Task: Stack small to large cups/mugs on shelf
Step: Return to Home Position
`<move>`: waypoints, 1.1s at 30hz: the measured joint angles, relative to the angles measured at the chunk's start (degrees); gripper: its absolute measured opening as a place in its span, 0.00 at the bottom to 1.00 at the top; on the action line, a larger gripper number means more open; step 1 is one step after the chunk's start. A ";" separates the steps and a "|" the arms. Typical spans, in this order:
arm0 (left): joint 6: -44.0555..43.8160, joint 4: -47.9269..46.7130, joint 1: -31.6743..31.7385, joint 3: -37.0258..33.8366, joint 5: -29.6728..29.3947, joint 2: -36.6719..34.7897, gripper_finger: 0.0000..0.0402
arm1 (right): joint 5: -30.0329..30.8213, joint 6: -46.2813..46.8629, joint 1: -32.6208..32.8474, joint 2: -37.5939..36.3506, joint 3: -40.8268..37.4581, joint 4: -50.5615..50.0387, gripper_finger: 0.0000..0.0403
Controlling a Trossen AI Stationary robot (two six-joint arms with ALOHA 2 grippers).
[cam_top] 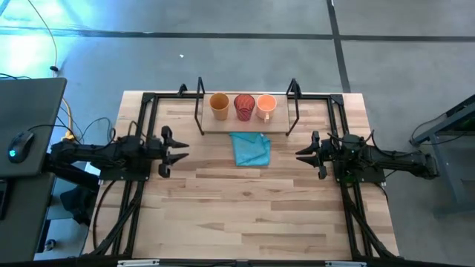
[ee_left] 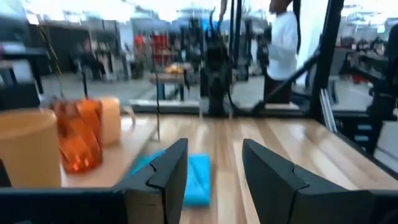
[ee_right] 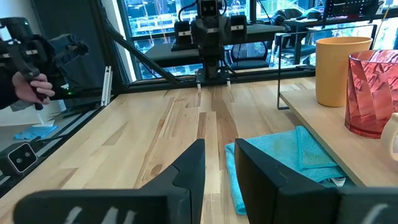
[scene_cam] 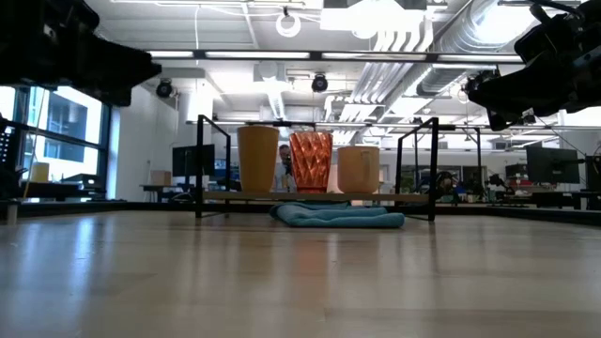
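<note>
From above, shows three cups in one row on the shelf point(cam_top: 215, 126): tan tumbler point(cam_top: 219, 105), red ribbed cup point(cam_top: 244, 106), orange mug point(cam_top: 266, 106). Shows one blue cloth point(cam_top: 250, 149) on the table point(cam_top: 245, 215), just in front of the shelf. At the left wrist, catches a person point(ee_left: 283, 43) beyond the table. Keeps two grippers, left point(cam_top: 182, 150) and right point(cam_top: 299, 154), well apart from the cups, fingers spread, pinching nothing.

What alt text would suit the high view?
A tan tumbler, a red ribbed cup and an orange mug stand in a row on the shelf. A blue cloth lies before it; the left gripper and right gripper flank it, open.
</note>
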 joint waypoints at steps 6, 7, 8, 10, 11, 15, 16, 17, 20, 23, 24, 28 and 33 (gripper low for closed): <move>2.72 -0.05 0.00 0.04 -1.05 -4.12 0.36 | 0.00 -0.02 -0.02 0.01 0.02 0.00 0.19; 2.98 -0.15 -0.02 0.04 -1.37 -5.10 0.36 | 0.00 -0.02 0.00 0.00 0.00 0.00 0.19; 3.34 -0.12 -0.01 0.04 -1.86 -6.22 0.36 | 0.00 -0.01 0.00 0.00 0.00 0.00 0.19; 4.29 0.16 0.00 0.06 -2.88 -7.78 0.36 | 0.00 -0.02 0.00 0.01 0.00 0.00 0.19; 4.68 0.51 -0.02 0.19 -3.41 -7.46 0.36 | 0.00 0.01 -0.01 -0.01 0.00 0.00 0.19; 5.72 -0.97 0.00 0.22 -5.17 -7.57 0.36 | -0.02 -0.02 -0.02 -0.02 0.00 0.00 0.19; 5.74 -1.42 0.00 0.22 -5.31 -7.53 0.36 | 0.00 0.01 0.00 -0.01 0.00 0.00 0.19; 5.80 -1.54 -0.01 0.19 -5.31 -7.51 0.36 | 0.00 0.00 -0.02 0.01 0.00 0.00 0.19; 5.88 -2.44 -0.02 0.20 -5.31 -7.54 0.36 | -0.01 -0.01 0.00 -0.02 0.00 0.00 0.19; 7.45 -3.41 -0.02 0.20 -5.16 -7.56 0.36 | 0.00 0.00 -0.01 -0.02 0.01 0.00 0.19; 8.05 -4.27 -0.02 0.22 -4.88 -7.56 0.36 | 0.00 -0.01 0.00 -0.02 0.02 0.00 0.19; 11.11 -6.45 0.00 0.21 -2.34 -7.54 0.36 | 0.00 0.00 -0.02 -0.02 0.01 0.00 0.19; 12.29 -6.56 -0.02 0.19 0.09 -7.54 0.36 | 0.00 -0.01 -0.01 -0.02 0.01 0.00 0.19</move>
